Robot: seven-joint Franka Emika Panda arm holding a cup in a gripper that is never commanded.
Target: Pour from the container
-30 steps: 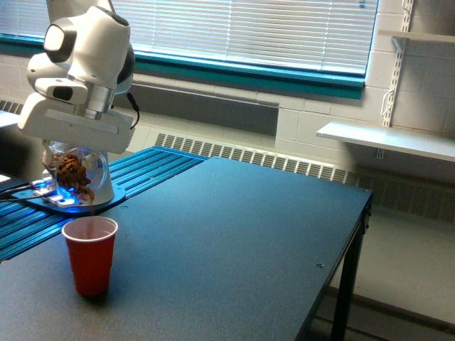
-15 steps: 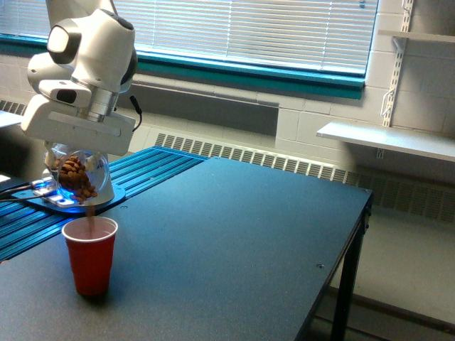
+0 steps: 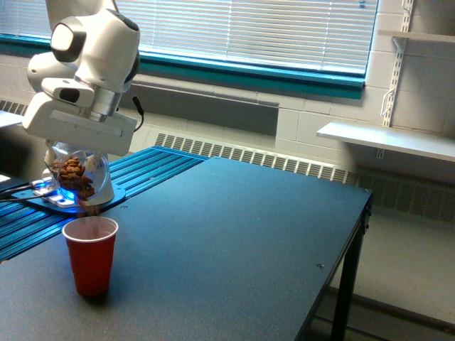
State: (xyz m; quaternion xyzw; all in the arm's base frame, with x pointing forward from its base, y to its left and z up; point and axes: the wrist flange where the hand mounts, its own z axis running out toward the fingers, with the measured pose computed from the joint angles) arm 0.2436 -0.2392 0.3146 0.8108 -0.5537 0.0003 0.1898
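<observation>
While the container is hanging at the exterior view's far left, tipped over the red cup with its brown pieces sliding toward the low side, you are dealing with what looks like smooth, rigid glass: probably slippery, breakable, and shifting in weight as it empties (so a firm hold around its widest part seems safest). The gripper is pointing sideways, roughly level, and appears clamped on the jar's upper part, though its fingers are hidden behind the white hand. The arm's wrist is rolling the hand slightly, above the dark table stretching away rightward.
</observation>
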